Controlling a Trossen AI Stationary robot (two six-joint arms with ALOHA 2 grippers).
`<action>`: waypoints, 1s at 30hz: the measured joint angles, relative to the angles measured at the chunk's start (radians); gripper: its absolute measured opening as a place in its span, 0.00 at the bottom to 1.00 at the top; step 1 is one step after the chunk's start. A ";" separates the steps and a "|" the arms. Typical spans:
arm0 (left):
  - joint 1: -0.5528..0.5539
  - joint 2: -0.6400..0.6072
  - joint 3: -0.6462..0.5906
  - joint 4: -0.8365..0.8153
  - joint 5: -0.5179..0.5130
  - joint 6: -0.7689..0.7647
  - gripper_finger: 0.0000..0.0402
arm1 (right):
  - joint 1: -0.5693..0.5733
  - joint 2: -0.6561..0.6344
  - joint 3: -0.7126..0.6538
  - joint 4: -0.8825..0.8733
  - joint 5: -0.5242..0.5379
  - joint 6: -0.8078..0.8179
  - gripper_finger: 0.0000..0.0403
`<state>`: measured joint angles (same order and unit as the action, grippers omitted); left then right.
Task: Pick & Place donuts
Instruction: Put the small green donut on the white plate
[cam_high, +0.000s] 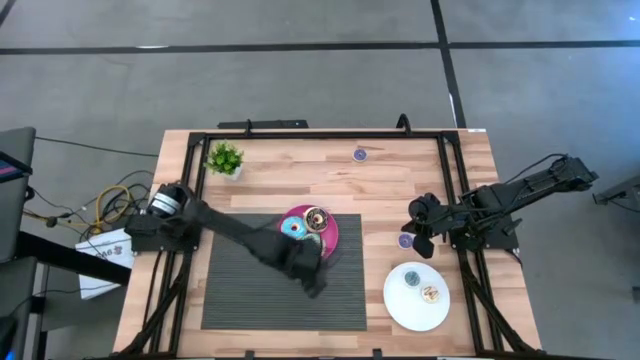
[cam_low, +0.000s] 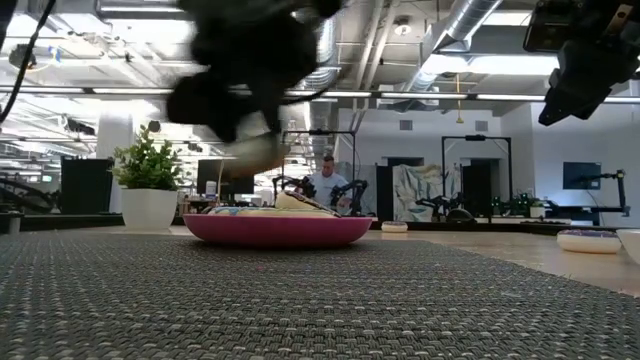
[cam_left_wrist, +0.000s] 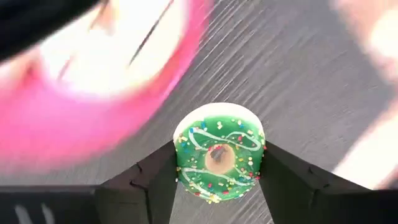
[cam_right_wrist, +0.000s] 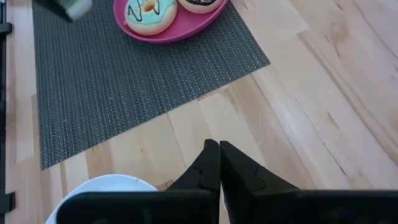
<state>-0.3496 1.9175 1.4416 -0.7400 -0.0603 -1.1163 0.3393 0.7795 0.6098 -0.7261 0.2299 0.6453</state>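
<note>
A green-iced donut (cam_left_wrist: 219, 160) with sprinkles sits between the fingers of my left gripper (cam_high: 312, 280), above the dark mat (cam_high: 240, 300) just near of the pink plate (cam_high: 332, 238). The pink plate holds a blue donut (cam_high: 292, 228) and a chocolate-brown donut (cam_high: 316, 218). In the low view the left gripper (cam_low: 250, 90) is a blur above the plate (cam_low: 278, 230). My right gripper (cam_right_wrist: 219, 162) waits shut over bare wood at the table's right side. My left gripper pinches the green donut by two opposite sides of its outer rim (cam_left_wrist: 180, 163), one finger (cam_left_wrist: 155, 180) on each side. The fingers come from above, slanting down. The donut is lifted clear of the mat, its iced face turned toward the wrist.
A white plate (cam_high: 417, 297) at the near right holds two small donuts. A purple donut (cam_high: 405, 240) lies next to the right gripper, another (cam_high: 360, 154) at the far edge. A potted plant (cam_high: 225, 158) stands at the far left. A black frame rims the table.
</note>
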 joint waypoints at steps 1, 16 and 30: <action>0.019 0.000 0.005 0.075 -0.005 0.087 0.48 | 0.000 0.000 0.000 -0.003 0.000 -0.001 0.00; 0.129 0.013 0.160 0.487 -0.156 0.605 0.48 | 0.001 0.000 0.000 -0.100 -0.020 -0.001 0.00; 0.106 0.565 0.862 0.269 -0.034 0.784 0.48 | 0.001 -0.002 -0.001 -0.130 -0.020 -0.016 0.00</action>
<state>-0.2440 2.4826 2.3036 -0.4714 -0.0948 -0.3323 0.3401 0.7774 0.6090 -0.8560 0.2099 0.6292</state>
